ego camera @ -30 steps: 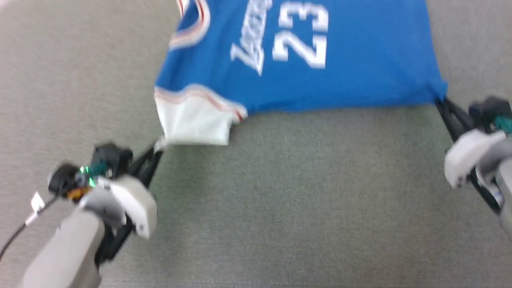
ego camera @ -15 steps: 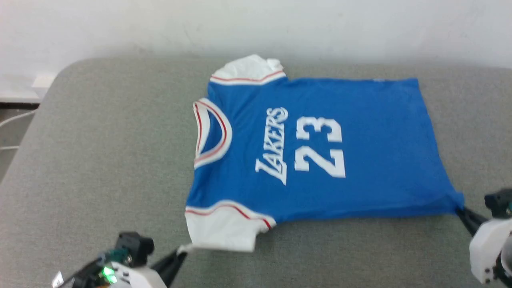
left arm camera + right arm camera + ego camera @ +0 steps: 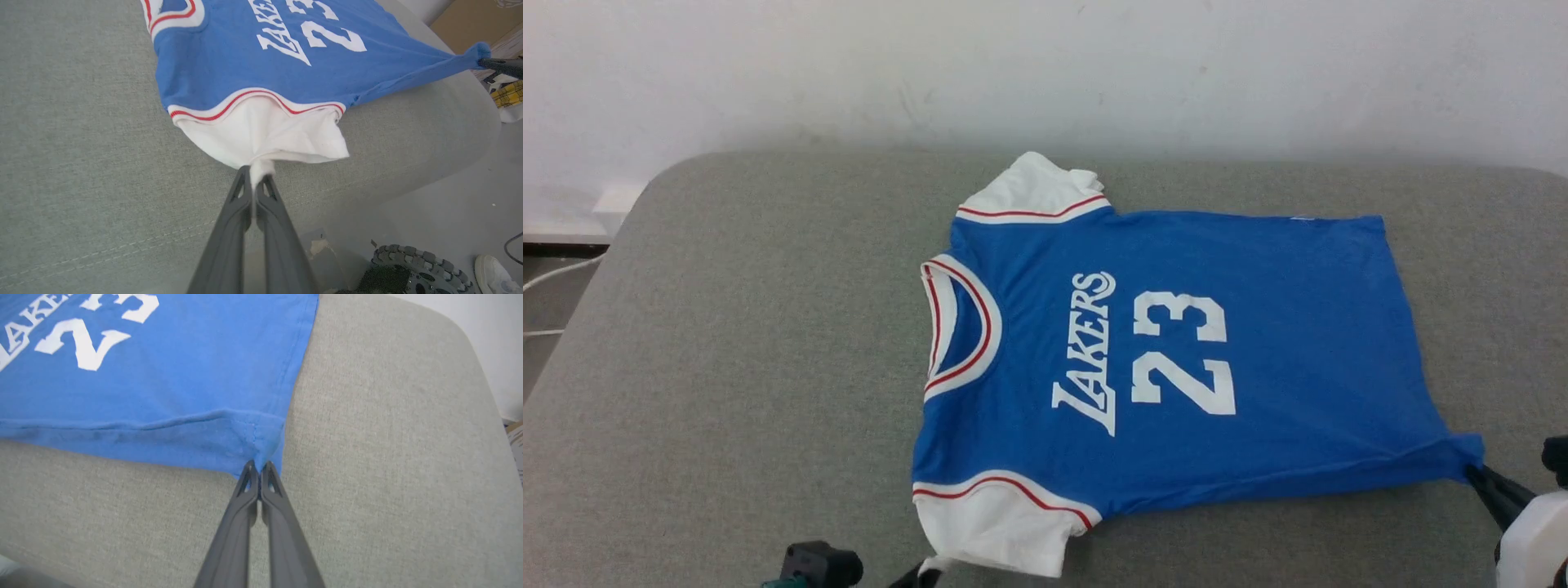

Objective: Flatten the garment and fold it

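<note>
The garment (image 3: 1176, 359) lies face up and spread on a grey cushioned surface (image 3: 752, 367), collar to the left, hem to the right, "LAKERS 23" showing. My left gripper (image 3: 929, 569) at the bottom edge is shut on the rim of the near white sleeve (image 3: 261, 134); in the left wrist view its tips (image 3: 256, 175) pinch a small tuft of white cloth. At the right, my right gripper (image 3: 1472, 472) is shut on the near blue hem corner (image 3: 261, 433), pulling it to a point, tips (image 3: 259, 467) closed on the seam. The far sleeve (image 3: 1033, 192) is slightly crumpled.
A white wall (image 3: 1045, 73) runs behind the surface. The surface's rounded left corner drops to a floor with a cable (image 3: 547, 273). Seen from the left wrist are a wheel (image 3: 421, 271), a shoe (image 3: 496, 277) and yellow plaid cloth (image 3: 508, 94) beyond the cushion's edge.
The head camera has tilted up, so the whole garment and the wall have come into the picture. Both grippers keep hold of the sleeve and the hem corner.
</note>
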Controlling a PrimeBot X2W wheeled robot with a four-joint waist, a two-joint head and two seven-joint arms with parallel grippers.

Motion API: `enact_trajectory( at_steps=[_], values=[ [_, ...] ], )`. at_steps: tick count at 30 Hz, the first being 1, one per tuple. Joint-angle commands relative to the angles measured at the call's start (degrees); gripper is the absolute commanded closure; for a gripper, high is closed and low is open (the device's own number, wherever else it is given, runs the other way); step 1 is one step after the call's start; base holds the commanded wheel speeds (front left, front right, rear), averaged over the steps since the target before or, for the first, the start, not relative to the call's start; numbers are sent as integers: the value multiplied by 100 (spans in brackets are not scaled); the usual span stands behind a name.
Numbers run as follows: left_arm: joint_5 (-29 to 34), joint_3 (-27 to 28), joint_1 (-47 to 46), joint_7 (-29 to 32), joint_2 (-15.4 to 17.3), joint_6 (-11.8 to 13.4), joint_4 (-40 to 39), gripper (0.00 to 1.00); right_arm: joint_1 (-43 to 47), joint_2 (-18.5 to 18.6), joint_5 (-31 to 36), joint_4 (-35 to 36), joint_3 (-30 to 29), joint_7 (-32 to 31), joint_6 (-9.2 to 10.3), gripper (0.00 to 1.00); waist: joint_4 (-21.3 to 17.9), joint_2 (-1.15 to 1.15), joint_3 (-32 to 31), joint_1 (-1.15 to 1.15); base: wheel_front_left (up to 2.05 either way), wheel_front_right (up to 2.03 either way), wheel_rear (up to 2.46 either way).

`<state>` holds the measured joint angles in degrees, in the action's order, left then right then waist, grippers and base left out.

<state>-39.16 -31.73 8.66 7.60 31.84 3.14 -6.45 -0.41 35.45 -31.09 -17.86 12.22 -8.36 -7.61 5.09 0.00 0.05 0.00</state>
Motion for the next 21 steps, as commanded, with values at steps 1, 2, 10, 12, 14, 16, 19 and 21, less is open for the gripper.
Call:
enact_trajectory(
  at_steps=[1, 2, 10, 12, 14, 16, 19, 21],
  values=[
    [59, 53, -111, -144, -45, -31, 31, 100, 46, -62, 51, 88, -87, 31, 12, 100, -23, 0, 85, 0, 0, 0, 0],
    [107, 108, -189, -320, -92, -37, 58, 100, 52, -116, 79, 187, -194, 49, 12, 100, -28, 0, 130, 0, 0, 0, 0],
    [306, 608, -1133, -1327, -441, -19, 136, 100, -236, -353, 314, 784, -699, -69, 12, 100, -86, 0, 712, 0, 0, 0, 0],
    [322, 674, -1429, -1379, -512, -16, 196, 100, -389, -410, 386, 830, -770, -156, 12, 100, -111, 0, 900, 0, 0, 0, 0],
    [351, 705, -1750, -1362, -554, -37, 309, 100, -581, -464, 500, 821, -843, -262, 12, 100, -139, 0, 1088, 0, 0, 0, 0],
    [398, 724, -2088, -1340, -593, -55, 468, 100, -792, -530, 609, 800, -886, -339, 12, 100, -170, 0, 1251, 0, 0, 0, 0],
    [420, 755, -2562, -1255, -623, -106, 780, 100, -1118, -616, 729, 706, -907, -469, 12, 100, -228, 0, 1472, 0, 0, 0, 0],
    [438, 752, -2882, -1167, -632, -156, 1018, 100, -1341, -642, 792, 603, -870, -566, 12, 100, -262, 0, 1620, 0, 0, 0, 0]
  ],
)
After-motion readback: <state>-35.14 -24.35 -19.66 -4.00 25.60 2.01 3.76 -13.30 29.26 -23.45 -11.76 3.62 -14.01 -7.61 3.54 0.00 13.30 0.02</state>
